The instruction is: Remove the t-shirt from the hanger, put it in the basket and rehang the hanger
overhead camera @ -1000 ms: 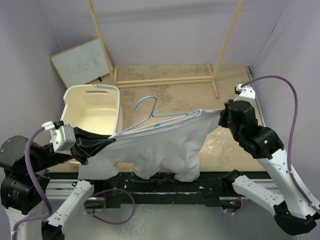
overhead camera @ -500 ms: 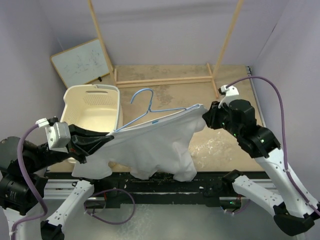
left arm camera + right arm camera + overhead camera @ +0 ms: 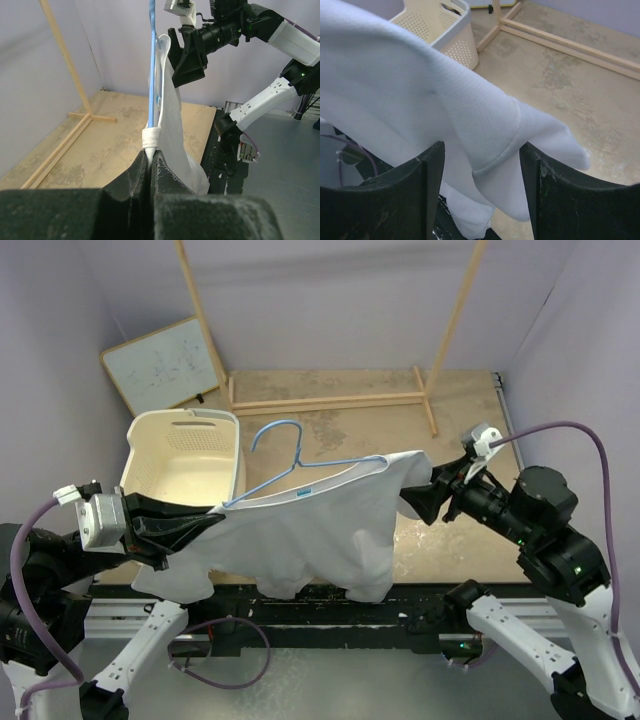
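The white t-shirt point(image 3: 310, 530) hangs in the air between my two arms, above the table's near edge. It is still draped over the light-blue wire hanger point(image 3: 300, 472), whose hook sticks up free. My left gripper point(image 3: 213, 521) is shut on the shirt's left shoulder. In the left wrist view the bunched cloth point(image 3: 151, 141) and the hanger wire point(image 3: 152, 75) rise out of its closed jaws point(image 3: 150, 155). My right gripper point(image 3: 418, 502) is open at the shirt's right sleeve. The sleeve point(image 3: 485, 120) droops loosely between its spread fingers point(image 3: 432, 167), unpinched.
A cream laundry basket point(image 3: 185, 455) stands at the left, close behind my left arm. A small whiteboard point(image 3: 165, 365) leans against the left wall. Wooden rack poles and their base point(image 3: 330, 400) stand at the back. Purple walls close in both sides.
My right gripper has opened, let go of the sleeve, and moved up. The shirt's right side has gone slack. My left arm has barely moved while keeping its grip.
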### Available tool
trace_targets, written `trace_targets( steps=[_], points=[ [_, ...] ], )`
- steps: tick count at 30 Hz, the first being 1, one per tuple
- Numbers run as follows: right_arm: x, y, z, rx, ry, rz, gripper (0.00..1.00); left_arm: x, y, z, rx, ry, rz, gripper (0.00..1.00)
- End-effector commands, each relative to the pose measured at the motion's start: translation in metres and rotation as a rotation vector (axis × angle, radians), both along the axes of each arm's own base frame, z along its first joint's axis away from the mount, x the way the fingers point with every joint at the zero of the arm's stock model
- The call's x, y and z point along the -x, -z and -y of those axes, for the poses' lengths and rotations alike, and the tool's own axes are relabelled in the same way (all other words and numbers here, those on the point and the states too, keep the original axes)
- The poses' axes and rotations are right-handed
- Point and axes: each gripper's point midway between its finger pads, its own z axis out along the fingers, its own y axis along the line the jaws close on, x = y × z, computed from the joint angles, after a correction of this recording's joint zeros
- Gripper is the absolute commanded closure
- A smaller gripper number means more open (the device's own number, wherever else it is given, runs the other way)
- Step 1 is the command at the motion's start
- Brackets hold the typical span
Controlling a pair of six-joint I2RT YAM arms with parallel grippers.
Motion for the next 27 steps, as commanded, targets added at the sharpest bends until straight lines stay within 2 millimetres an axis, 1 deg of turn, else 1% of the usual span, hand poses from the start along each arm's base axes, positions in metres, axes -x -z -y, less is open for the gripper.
trace_targets(
  steps=[1,3,6,10,13,14,16,21,24,26,27],
  points=[
    [0.02,-0.045,0.0,-0.044,-0.079,0.17,0.34,0.013,-0.02,-0.002,0.028,0.016,0.082,1.0],
    [0.022,-0.052,0.005,-0.048,-0.06,0.183,0.34,0.014,-0.019,-0.002,0.028,0.018,0.078,1.0],
    [0.022,-0.055,0.011,-0.025,-0.035,0.178,0.34,0.015,-0.02,-0.003,0.029,0.014,0.082,1.0],
    [0.023,-0.053,0.018,0.024,-0.017,0.155,0.32,0.015,-0.021,-0.002,0.023,0.021,0.082,1.0],
    [0.026,-0.058,0.021,0.03,-0.011,0.17,0.26,0.018,-0.019,0.0,0.013,0.049,0.077,1.0],
    [0.027,-0.061,0.02,0.025,-0.023,0.177,0.24,0.02,-0.018,0.001,0.011,0.06,0.076,1.0],
    [0.029,-0.065,0.018,0.023,-0.04,0.188,0.23,0.023,-0.018,0.002,0.009,0.074,0.074,1.0],
    [0.028,-0.071,0.013,0.039,-0.071,0.201,0.23,0.027,-0.018,0.002,0.007,0.093,0.072,1.0],
    [0.028,-0.069,0.007,0.045,-0.107,0.199,0.23,0.028,-0.018,0.002,0.004,0.096,0.073,1.0],
    [0.029,-0.063,0.001,0.047,-0.143,0.182,0.25,0.029,-0.018,0.002,0.004,0.098,0.074,1.0],
    [0.029,-0.059,-0.001,0.048,-0.155,0.17,0.3,0.029,-0.018,0.002,0.005,0.099,0.074,1.0]
  ],
)
